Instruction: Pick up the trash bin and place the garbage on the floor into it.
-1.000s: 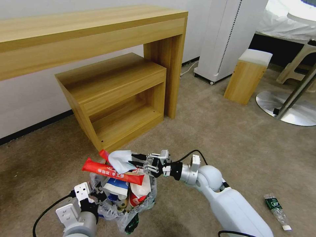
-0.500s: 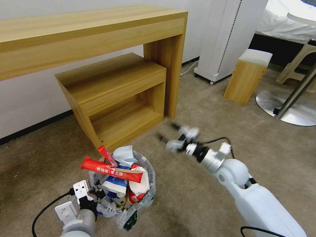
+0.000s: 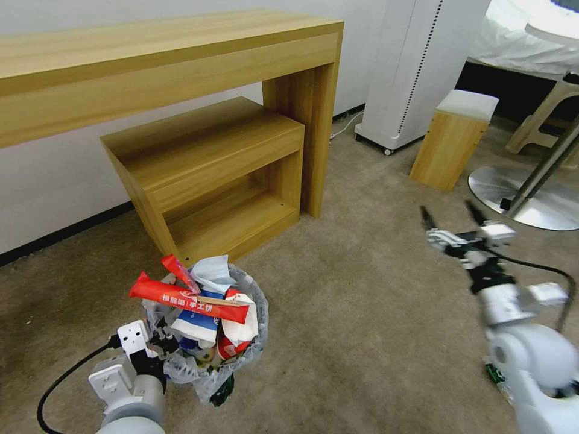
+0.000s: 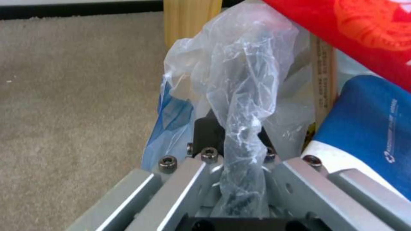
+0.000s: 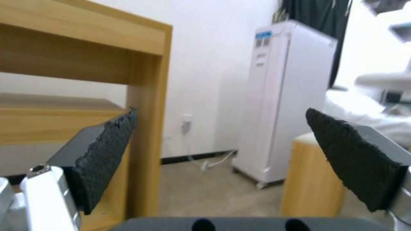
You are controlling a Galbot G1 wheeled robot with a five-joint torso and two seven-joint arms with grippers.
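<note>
A second earlier the right end effector (image 3: 449,218) had been over the trash bin (image 3: 205,337) with a pale tissue between its fingers; half a second later it had let go and was pulling away. By this moment it had swung well clear to the robot's right and hung in the air above the floor (image 3: 362,313), pointing toward the small wooden stool (image 3: 453,140). The tissue (image 3: 211,272) lay on top of the heaped garbage, beside the long red packet (image 3: 187,296), so that piece was delivered. Its fingers were spread wide apart and held nothing; the right wrist view showed both black pads (image 5: 107,157) with only the room between them.

The left end effector (image 3: 158,349) was closed on the bin's rim and plastic liner (image 4: 240,106), as the left wrist view showed, holding the bin just in front of the desk (image 3: 181,72). A green-labelled scrap (image 3: 496,374), probably the bottle, peeked out beside the right arm, suggesting more remained to collect.
</note>
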